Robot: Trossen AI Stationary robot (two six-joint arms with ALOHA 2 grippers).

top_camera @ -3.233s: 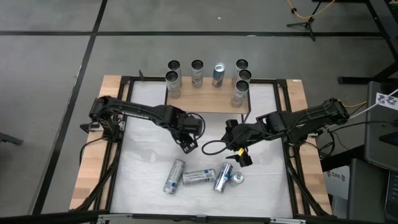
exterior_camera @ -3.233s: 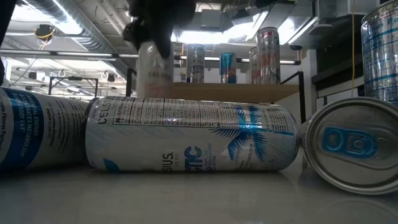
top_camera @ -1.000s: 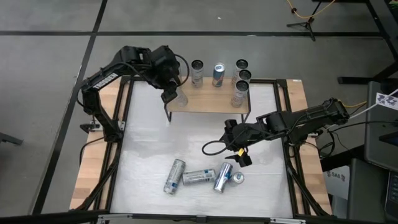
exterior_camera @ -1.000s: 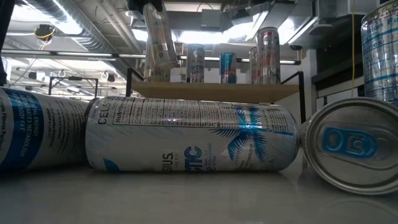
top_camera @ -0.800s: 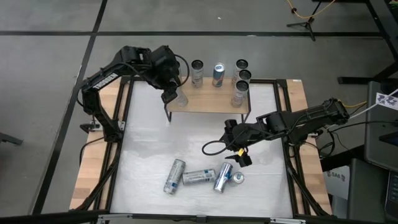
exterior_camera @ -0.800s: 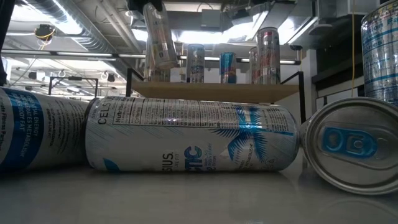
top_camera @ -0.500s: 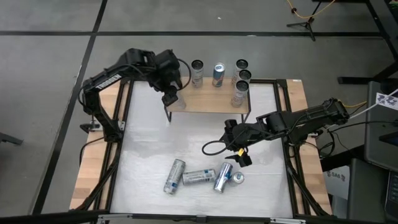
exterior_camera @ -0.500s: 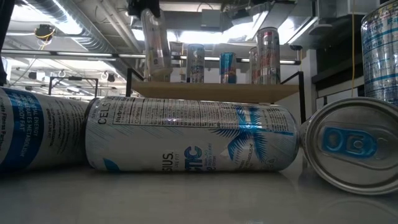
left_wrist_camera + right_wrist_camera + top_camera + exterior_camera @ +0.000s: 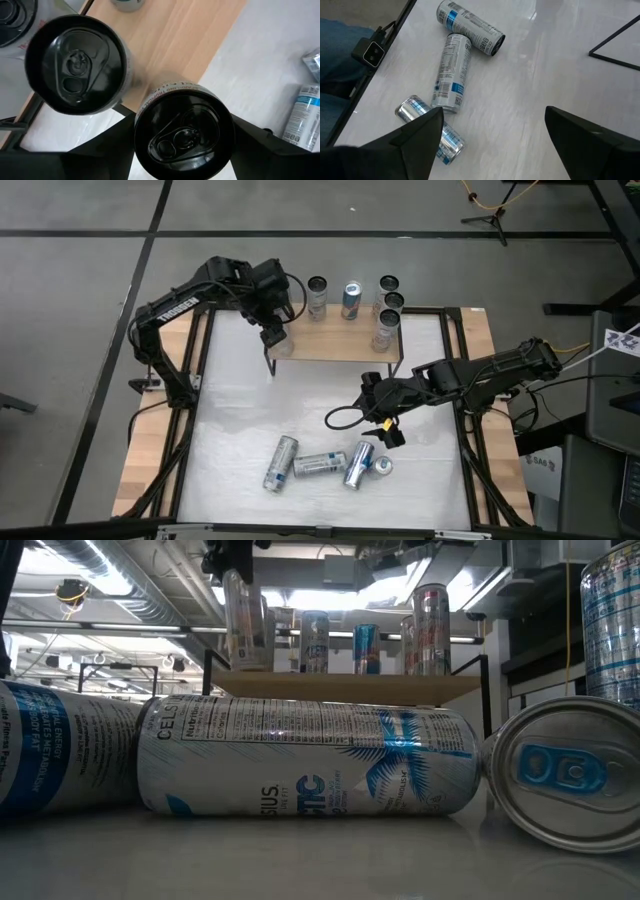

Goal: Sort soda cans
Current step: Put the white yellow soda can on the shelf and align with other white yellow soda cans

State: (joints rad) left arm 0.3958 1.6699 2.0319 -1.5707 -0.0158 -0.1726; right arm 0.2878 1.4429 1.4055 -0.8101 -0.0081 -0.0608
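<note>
The left gripper [image 9: 275, 332] held a can [image 9: 183, 128] upright at the shelf's [image 9: 335, 340] left end, jaws closed around it. The right gripper [image 9: 385, 430] hovered with jaws wide, empty, above three cans [image 9: 322, 464] lying and one standing near the table's [image 9: 240, 410] front edge.

Left gripper [image 9: 275, 335] over the wooden shelf's [image 9: 335, 340] corner; four soda cans [image 9: 325, 463] below the right gripper [image 9: 388, 430]
</note>
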